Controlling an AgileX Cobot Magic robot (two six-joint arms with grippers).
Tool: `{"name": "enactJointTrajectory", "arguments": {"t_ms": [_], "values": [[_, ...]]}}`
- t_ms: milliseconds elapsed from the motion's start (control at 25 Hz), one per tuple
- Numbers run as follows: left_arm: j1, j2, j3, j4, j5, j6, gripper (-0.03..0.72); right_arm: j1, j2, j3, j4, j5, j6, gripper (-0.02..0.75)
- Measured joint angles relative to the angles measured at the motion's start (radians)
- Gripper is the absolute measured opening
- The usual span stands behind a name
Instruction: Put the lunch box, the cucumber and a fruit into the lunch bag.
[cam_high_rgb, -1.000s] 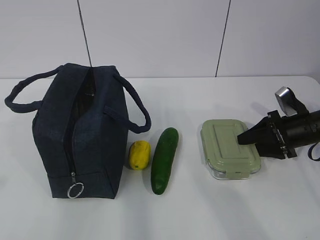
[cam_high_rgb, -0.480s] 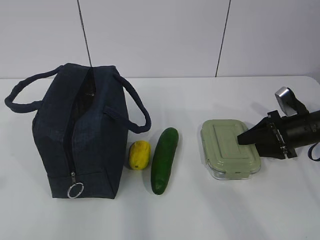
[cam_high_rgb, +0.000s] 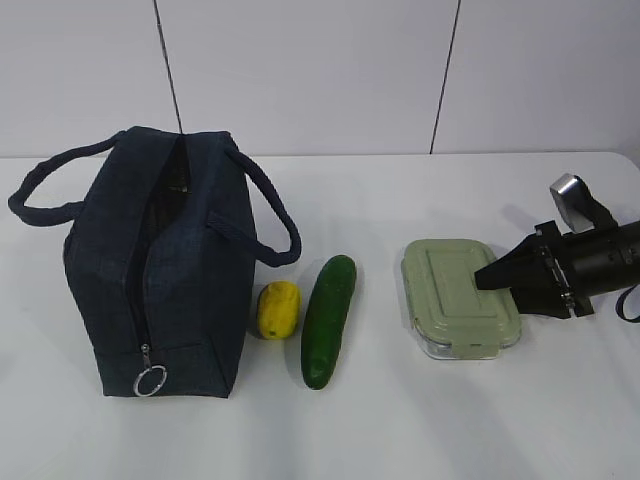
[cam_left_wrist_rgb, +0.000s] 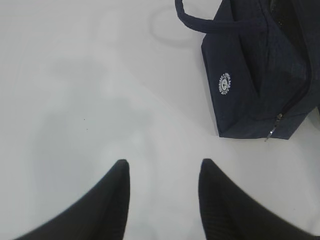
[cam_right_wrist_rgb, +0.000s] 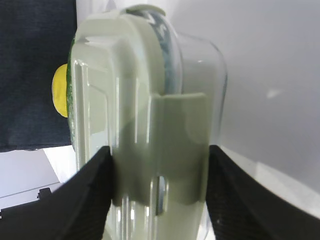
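The dark navy lunch bag (cam_high_rgb: 160, 270) stands at the left with its top zipper open and the silver ring pull (cam_high_rgb: 151, 381) at its near end. Beside it lie the yellow fruit (cam_high_rgb: 279, 309) and the long green cucumber (cam_high_rgb: 329, 320). The lunch box (cam_high_rgb: 458, 295) with its sage-green lid rests on the table at the right. My right gripper (cam_high_rgb: 487, 282) reaches in from the right and is shut on the box's end. In the right wrist view its fingers (cam_right_wrist_rgb: 90, 190) press on both sides of the lunch box (cam_right_wrist_rgb: 150, 125). My left gripper (cam_left_wrist_rgb: 164, 167) hangs open over bare table near the lunch bag (cam_left_wrist_rgb: 260, 85).
The white table (cam_high_rgb: 400, 430) runs back to a pale panelled wall (cam_high_rgb: 320, 70). The bag's two loop handles (cam_high_rgb: 265, 210) stick out to either side. The left arm does not show in the exterior view.
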Motion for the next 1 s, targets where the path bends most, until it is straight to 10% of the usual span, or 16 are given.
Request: {"name": "enactJointTrajectory", "arguments": {"t_ms": [1000], "values": [[0.0,0.0,0.0,0.0,0.018,0.0,0.326,0.0,0.0,0.0,-0.001,0.0,0.002,0.386]]}}
